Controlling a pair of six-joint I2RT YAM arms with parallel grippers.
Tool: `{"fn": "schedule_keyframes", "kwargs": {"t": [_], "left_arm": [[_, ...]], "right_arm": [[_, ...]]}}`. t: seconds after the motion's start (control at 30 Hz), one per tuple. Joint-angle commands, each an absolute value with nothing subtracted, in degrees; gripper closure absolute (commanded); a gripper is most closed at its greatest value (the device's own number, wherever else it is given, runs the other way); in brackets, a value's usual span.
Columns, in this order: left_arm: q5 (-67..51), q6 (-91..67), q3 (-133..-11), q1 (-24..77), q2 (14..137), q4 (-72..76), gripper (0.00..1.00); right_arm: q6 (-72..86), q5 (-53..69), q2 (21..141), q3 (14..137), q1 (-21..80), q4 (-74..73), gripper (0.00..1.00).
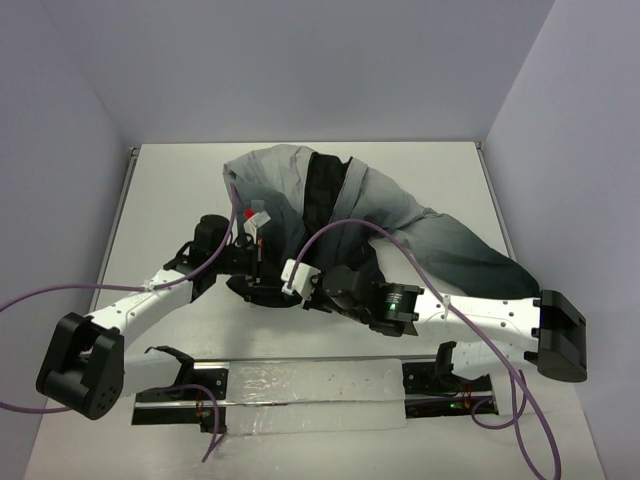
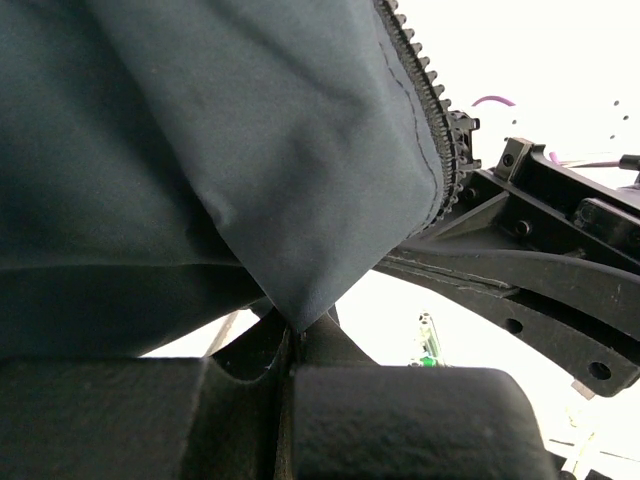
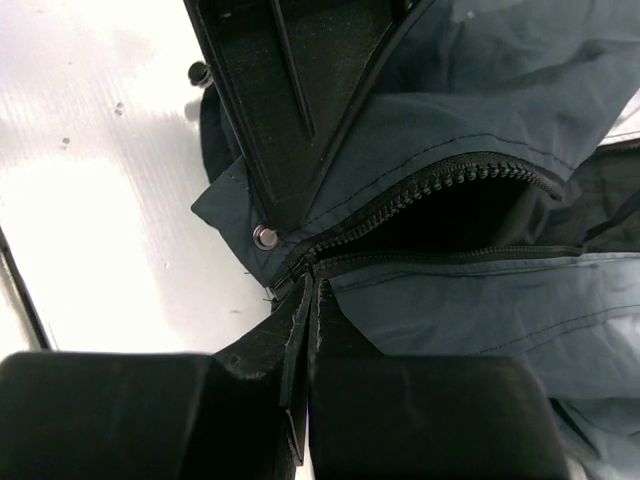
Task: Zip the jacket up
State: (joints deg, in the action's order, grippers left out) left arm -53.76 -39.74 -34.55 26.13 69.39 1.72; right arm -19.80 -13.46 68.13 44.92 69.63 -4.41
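Observation:
The jacket (image 1: 400,215) lies crumpled mid-table, light grey at the back and fading to charcoal toward me, with its black lining showing. My left gripper (image 1: 257,262) is shut on a corner of the dark fabric (image 2: 296,318) at the hem. The zipper teeth (image 2: 432,120) run along that flap's edge. My right gripper (image 1: 303,283) is just right of the left one. Its fingertips (image 3: 312,292) are shut where the two zipper rows (image 3: 440,180) meet at the jacket's bottom end, beside a metal snap (image 3: 265,237). Above that point the zipper gapes open.
The left gripper's black finger (image 3: 290,110) lies over the hem close to my right fingertips. A clear plastic sheet (image 1: 310,395) on a black rail lies along the near edge. Purple cables (image 1: 400,235) loop over the jacket. White walls stand on the left, back and right.

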Motion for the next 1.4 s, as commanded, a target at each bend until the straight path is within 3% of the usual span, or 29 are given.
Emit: {"fn": "schedule_keyframes", "kwargs": {"t": [0.0,0.5,0.67,0.8,0.97,1.17,1.37], "left_arm": [[-59.27,-38.61,-36.83,25.99,69.66,0.18,1.00],[-58.47,-36.21,-39.30,26.03,69.76,-5.40,0.98],[-54.84,-33.81,-42.28,25.52,70.13,-9.89,0.37],[-51.66,-32.67,-43.36,23.58,67.92,-13.44,0.01],[-47.14,-33.36,-44.28,19.92,64.42,-16.00,0.02],[-37.71,-39.45,-43.37,17.69,57.00,-15.79,0.19],[-27.14,-39.55,-45.55,14.69,52.38,-22.96,0.18]], "right_arm": [[-22.49,-17.36,66.27,44.65,69.78,2.71,1.00],[-24.77,-18.52,69.49,44.83,69.08,8.32,1.00],[-22.25,-17.80,68.29,43.80,69.14,8.22,1.00],[-20.97,-17.23,67.46,42.90,69.21,8.31,1.00],[-20.05,-16.01,67.53,42.74,69.14,8.15,1.00],[-18.62,-12.54,69.00,44.48,69.12,6.59,1.00],[-15.75,-7.37,70.45,45.09,69.14,7.44,1.00]]}}
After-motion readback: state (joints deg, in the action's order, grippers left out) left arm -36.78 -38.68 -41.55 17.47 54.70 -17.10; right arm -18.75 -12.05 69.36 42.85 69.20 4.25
